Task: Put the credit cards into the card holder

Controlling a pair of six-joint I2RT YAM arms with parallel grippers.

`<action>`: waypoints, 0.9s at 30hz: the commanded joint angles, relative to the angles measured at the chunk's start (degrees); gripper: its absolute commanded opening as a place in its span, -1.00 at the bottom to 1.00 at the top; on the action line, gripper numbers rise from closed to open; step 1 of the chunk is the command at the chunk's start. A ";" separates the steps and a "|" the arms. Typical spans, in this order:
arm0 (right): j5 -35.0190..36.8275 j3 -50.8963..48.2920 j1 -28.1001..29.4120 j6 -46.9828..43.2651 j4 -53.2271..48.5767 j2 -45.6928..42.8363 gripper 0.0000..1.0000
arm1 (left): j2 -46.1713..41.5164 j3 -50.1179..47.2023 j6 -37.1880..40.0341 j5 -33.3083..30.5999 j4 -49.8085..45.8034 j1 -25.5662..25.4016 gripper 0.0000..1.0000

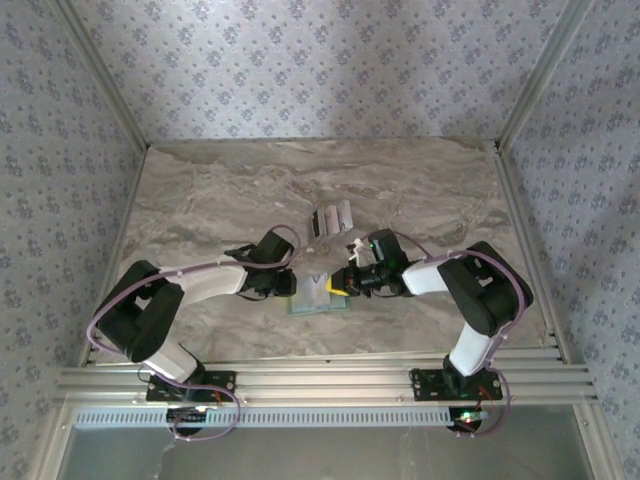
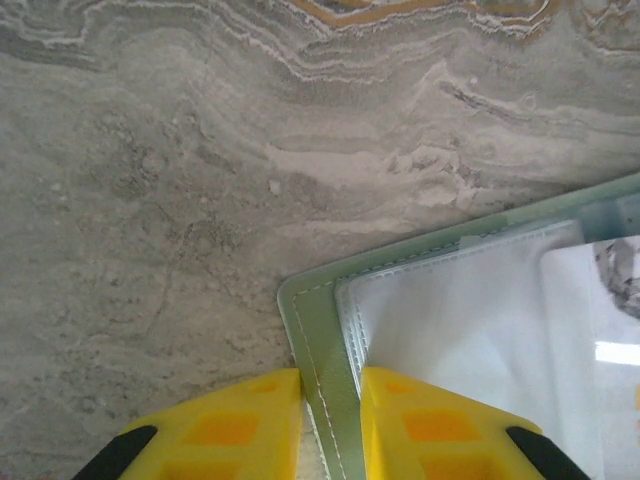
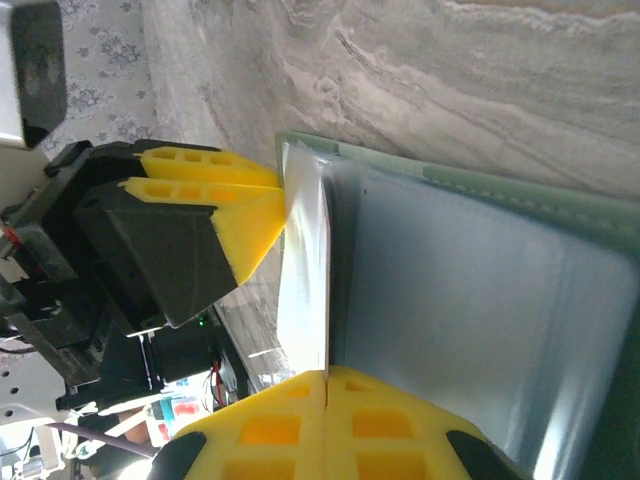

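Observation:
The card holder (image 1: 322, 300), a pale green sleeve with clear pockets, lies open on the marble table between the two arms. My left gripper (image 2: 330, 385) has its yellow fingers closed on the holder's stitched green edge (image 2: 318, 315) near a corner. My right gripper (image 3: 326, 375) is shut on a thin, shiny silvery-white credit card (image 3: 305, 270). The card is held on edge, right beside the holder's clear pocket (image 3: 470, 300). In the top view, the left gripper (image 1: 290, 283) and right gripper (image 1: 346, 283) face each other over the holder. More credit cards (image 1: 330, 218), silvery and dark, lie just beyond.
The left arm's black wrist and yellow fingers (image 3: 215, 175) sit very close to the held card in the right wrist view. Patterned walls enclose the marble table (image 1: 200, 190) on three sides. An aluminium rail (image 1: 320, 380) runs along its near edge.

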 commanded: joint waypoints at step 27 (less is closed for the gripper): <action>16.12 5.26 10.46 0.33 -0.60 3.65 -1.00 | 2.15 -3.01 -3.31 3.03 2.93 -2.53 -0.59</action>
